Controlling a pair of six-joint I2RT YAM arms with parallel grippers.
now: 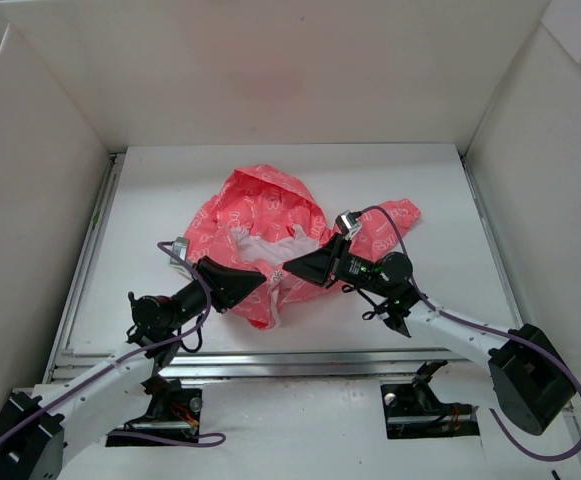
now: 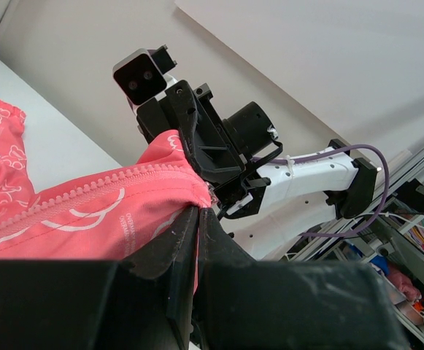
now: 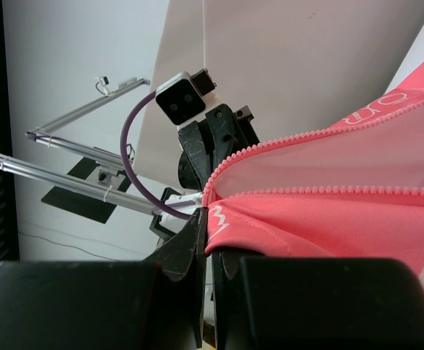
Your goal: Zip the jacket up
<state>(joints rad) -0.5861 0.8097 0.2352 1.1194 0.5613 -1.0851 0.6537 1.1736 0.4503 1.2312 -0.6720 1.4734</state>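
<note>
We judge the jacket (image 1: 260,205) limp, light; left end effector (image 2: 197,216) and right end effector (image 3: 206,223) clamp its zipper edge (image 2: 87,187).

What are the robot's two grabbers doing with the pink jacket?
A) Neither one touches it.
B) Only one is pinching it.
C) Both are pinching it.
C: in the wrist views, the left gripper and the right gripper each have their jaws shut on the thin coral-pink fabric jacket.
</note>
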